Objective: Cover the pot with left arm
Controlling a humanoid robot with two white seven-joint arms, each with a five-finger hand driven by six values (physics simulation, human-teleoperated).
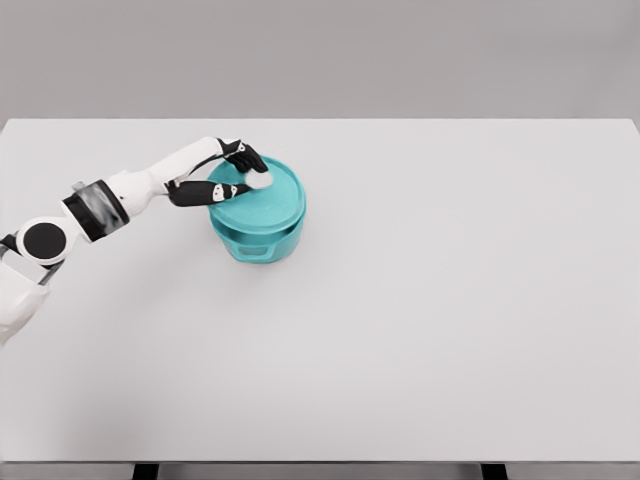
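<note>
A teal pot (260, 238) stands on the white table (420, 300), left of centre. A teal lid (268, 200) is held just above it, tilted, with a gap at the front rim. My left hand (240, 175) reaches in from the left and rests over the lid's centre, fingers curled around the white knob (259, 182). The knob is mostly in plain view between the fingertips. The right arm does not show.
The table's far edge (320, 120) runs just behind the pot, and its near edge is at the bottom of the picture.
</note>
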